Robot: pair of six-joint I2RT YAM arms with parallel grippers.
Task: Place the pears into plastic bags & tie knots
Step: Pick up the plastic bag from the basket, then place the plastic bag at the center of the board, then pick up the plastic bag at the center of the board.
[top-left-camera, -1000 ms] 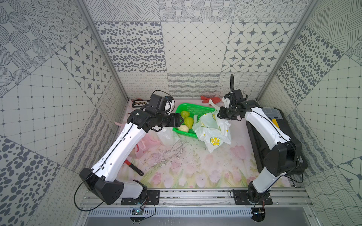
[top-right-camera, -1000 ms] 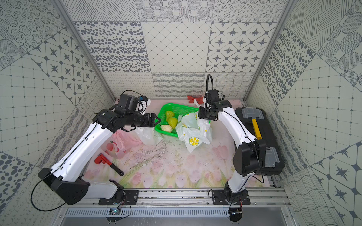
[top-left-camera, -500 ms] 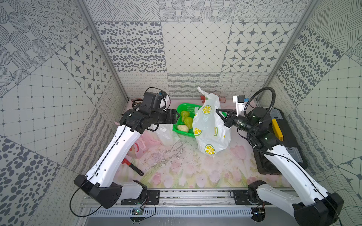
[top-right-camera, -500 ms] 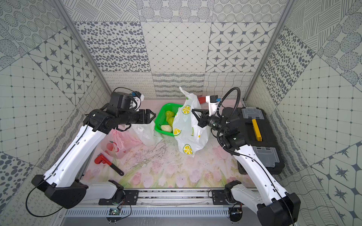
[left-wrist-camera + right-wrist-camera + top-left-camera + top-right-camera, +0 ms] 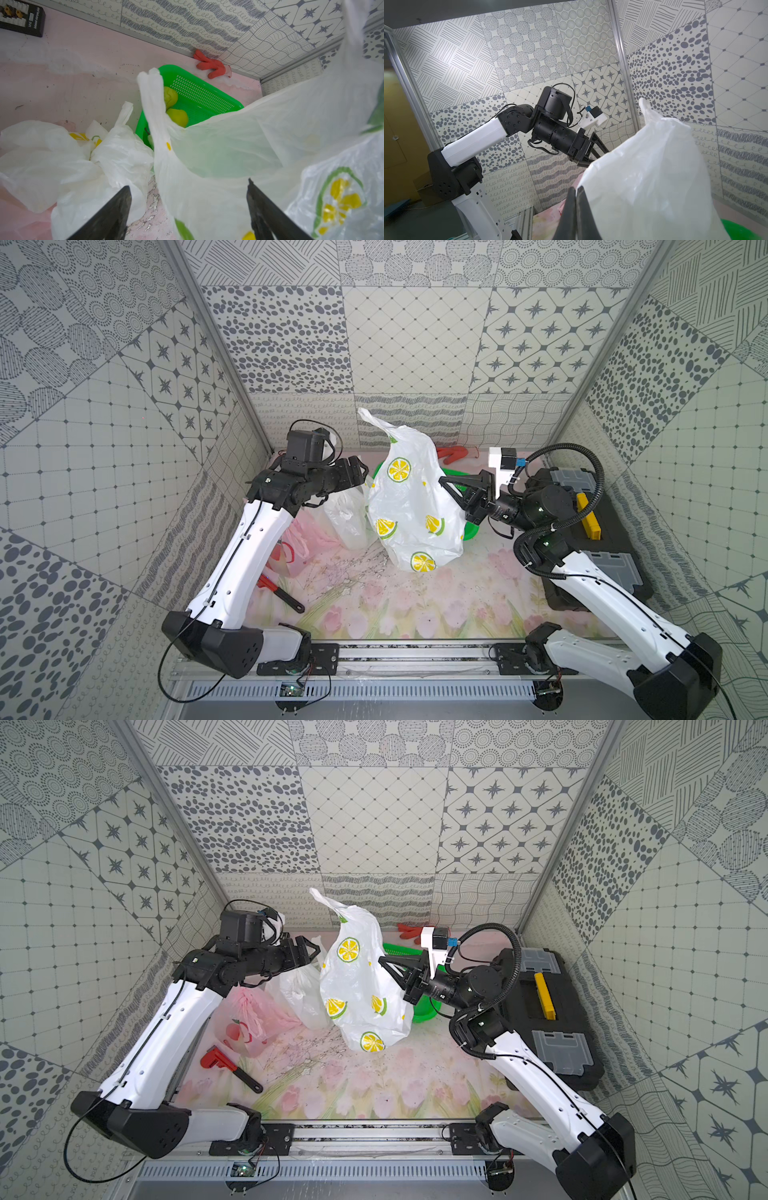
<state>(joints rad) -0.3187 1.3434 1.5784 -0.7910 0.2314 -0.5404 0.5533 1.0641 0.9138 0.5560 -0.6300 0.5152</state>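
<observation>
Top view shows lemon bag (image 5: 415,506) seemingly upright.

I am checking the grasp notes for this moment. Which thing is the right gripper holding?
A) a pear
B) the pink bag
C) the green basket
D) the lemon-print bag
D: the right gripper is shut on a fold of the lemon-print bag, with the plastic pinched between its closed fingers in the right wrist view.
</observation>
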